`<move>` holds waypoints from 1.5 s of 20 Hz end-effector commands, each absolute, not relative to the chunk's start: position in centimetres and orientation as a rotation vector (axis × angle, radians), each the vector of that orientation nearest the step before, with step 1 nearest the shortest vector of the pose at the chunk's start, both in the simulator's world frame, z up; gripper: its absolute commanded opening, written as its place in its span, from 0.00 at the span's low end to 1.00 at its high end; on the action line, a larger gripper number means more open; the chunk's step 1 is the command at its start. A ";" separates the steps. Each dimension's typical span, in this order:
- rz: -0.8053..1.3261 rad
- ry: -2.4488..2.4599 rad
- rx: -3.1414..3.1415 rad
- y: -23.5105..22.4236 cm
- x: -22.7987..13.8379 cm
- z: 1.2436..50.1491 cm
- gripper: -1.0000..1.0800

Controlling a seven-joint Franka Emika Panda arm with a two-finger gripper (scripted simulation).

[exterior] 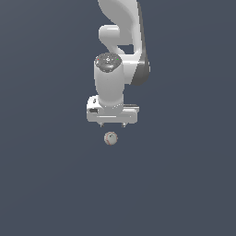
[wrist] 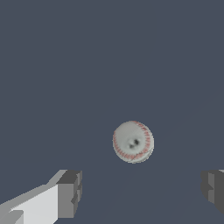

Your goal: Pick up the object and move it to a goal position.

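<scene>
The object is a small pale grey-white ball (exterior: 110, 138) with faint reddish stitch marks, lying on the dark floor. In the wrist view the ball (wrist: 133, 141) lies beyond the gap between the two fingers, free of both. My gripper (exterior: 112, 125) hangs pointing down, just behind and above the ball in the exterior view. Its fingers (wrist: 69, 194) stand far apart, so my gripper (wrist: 142, 190) is open and holds nothing.
The white arm (exterior: 115, 55) rises toward the top of the exterior view. A plain dark grey-blue floor (exterior: 46, 184) lies all around, with no other object in sight.
</scene>
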State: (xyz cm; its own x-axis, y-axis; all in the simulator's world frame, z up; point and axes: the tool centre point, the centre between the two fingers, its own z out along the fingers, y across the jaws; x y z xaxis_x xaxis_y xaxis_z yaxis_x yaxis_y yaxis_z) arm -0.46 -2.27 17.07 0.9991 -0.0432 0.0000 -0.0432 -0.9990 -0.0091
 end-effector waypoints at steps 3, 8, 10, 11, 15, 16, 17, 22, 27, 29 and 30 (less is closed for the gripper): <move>0.001 0.067 -3.133 -2.4 -0.5 17.1 0.96; 0.018 0.056 -3.148 -3.5 -0.8 17.8 0.96; 0.022 0.051 -3.151 -3.8 -0.8 17.9 0.96; 0.023 0.049 -3.152 -3.9 -0.9 18.0 0.96; 0.022 0.058 -3.151 -3.8 -0.8 17.9 0.96; 0.022 0.066 -3.150 -3.8 -0.8 17.9 0.96; 0.022 0.077 -3.150 -3.8 -0.8 17.8 0.96; 0.021 0.161 -3.145 -3.7 -0.8 17.5 0.96; 0.021 0.297 -3.132 -3.7 -0.8 16.9 0.96; 0.021 0.365 -3.124 -3.6 -0.8 16.6 0.96; 0.021 0.403 -3.118 -3.6 -0.8 16.5 0.96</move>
State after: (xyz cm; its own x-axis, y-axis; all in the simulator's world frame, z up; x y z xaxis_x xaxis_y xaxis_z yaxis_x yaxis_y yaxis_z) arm -0.81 -3.65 16.69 0.9752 -0.2209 -0.0128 -0.2209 -0.9753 0.0050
